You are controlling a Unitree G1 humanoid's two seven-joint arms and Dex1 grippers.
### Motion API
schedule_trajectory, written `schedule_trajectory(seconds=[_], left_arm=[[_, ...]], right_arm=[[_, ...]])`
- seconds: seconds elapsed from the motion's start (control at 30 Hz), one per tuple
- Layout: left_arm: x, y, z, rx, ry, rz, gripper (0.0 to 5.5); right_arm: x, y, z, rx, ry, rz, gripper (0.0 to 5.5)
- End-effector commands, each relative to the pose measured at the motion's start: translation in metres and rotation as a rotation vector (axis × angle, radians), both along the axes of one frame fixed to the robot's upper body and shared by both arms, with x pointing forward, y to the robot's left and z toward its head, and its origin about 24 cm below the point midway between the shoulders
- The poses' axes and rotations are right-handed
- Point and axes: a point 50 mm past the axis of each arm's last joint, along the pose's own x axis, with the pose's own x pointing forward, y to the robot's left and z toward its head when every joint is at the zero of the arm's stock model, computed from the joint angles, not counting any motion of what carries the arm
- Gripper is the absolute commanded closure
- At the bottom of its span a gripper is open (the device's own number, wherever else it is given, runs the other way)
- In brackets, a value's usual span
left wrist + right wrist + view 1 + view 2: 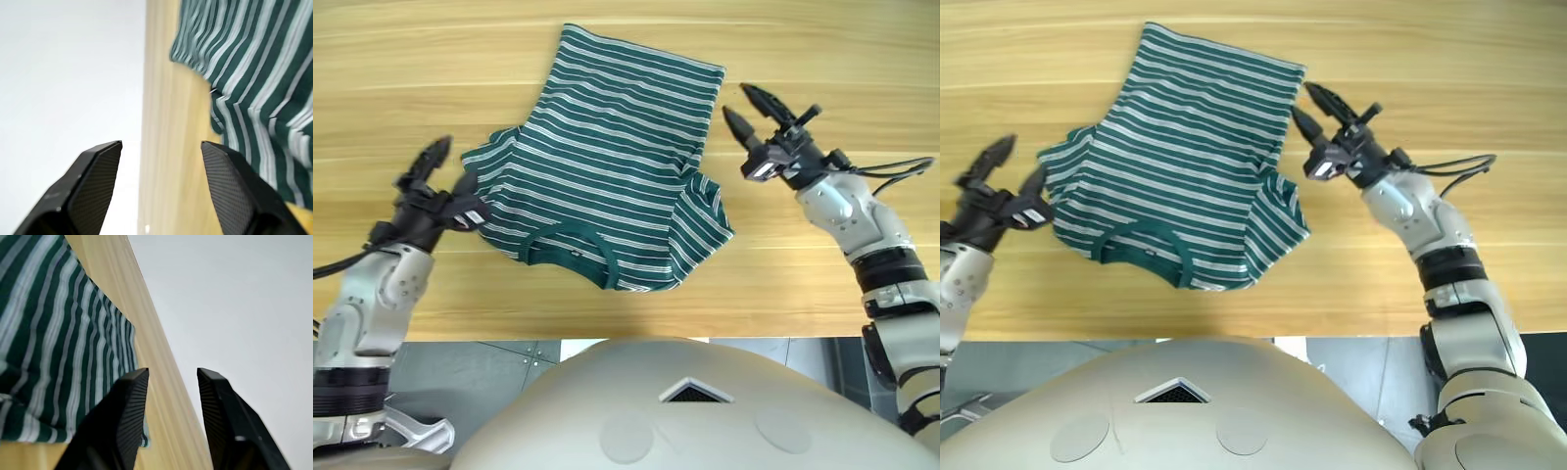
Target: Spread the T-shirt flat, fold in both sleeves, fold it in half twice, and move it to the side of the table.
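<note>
While both claws stand open and empty, one T-shirt lies between them on one table.
Table (862, 59), one: wooden, beneath both claws. T-shirt (607, 157), one: green, white-striped, mostly spread; near sleeve (491, 155) just beside the left claw (453, 164), far sleeve (707, 211) bunched, near the right claw (737, 100). Judged light, soft, limp and apt to crease, so best pinched at sleeve edges or hem corners. Claws, two: fingers apart, gripping nothing.
</note>
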Motion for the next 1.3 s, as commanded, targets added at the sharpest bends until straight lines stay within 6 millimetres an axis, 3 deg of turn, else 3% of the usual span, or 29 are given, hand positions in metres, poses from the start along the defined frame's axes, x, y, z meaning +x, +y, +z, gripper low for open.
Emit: schedule_trajectory(seconds=[0.03,0.17,0.27,0.37,0.5,0.67,0.83,1.0,1.07,1.13,1.2,1.3], left_arm=[[0.001,0.029,0.000,0.048,-0.013,0.206,2.51],[0.003,0.050,-0.003,0.108,-0.020,0.339,2.51],[0.016,0.044,0.007,0.060,-0.119,0.316,2.51],[0.035,0.030,0.029,-0.022,-0.282,0.248,2.51],[0.055,0.023,0.046,-0.061,-0.406,0.201,2.51],[0.062,0.020,0.040,-0.077,-0.374,0.170,2.51],[0.057,0.022,0.029,-0.078,-0.322,0.167,2.51],[0.047,0.025,0.022,-0.080,-0.277,0.165,2.51],[0.040,0.024,0.019,-0.082,-0.249,0.141,2.51],[0.026,0.008,0.005,-0.113,-0.122,0.012,2.51],[-0.001,-0.015,-0.008,-0.135,0.046,-0.168,2.51],[-0.027,-0.030,-0.008,-0.217,0.139,-0.285,2.51]], right_arm=[[-0.026,0.003,-0.010,-0.027,0.133,0.085,3.68],[-0.039,0.009,-0.017,-0.050,0.225,0.145,3.68],[-0.052,0.011,-0.034,-0.101,0.343,0.167,3.68],[-0.067,-0.011,-0.051,-0.227,0.451,0.100,3.68],[-0.082,-0.042,-0.052,-0.343,0.515,0.010,3.68],[-0.062,-0.083,-0.038,-0.405,0.455,-0.195,3.68],[-0.051,-0.101,-0.029,-0.445,0.414,-0.264,3.68],[-0.040,-0.083,-0.023,-0.356,0.339,-0.229,3.68],[-0.044,-0.062,-0.009,-0.207,0.297,-0.124,3.68],[-0.044,-0.040,0.018,0.024,0.215,-0.006,3.68],[-0.038,-0.025,0.048,0.224,0.121,0.092,3.68],[-0.020,-0.017,0.076,0.415,0.036,0.138,3.68]])
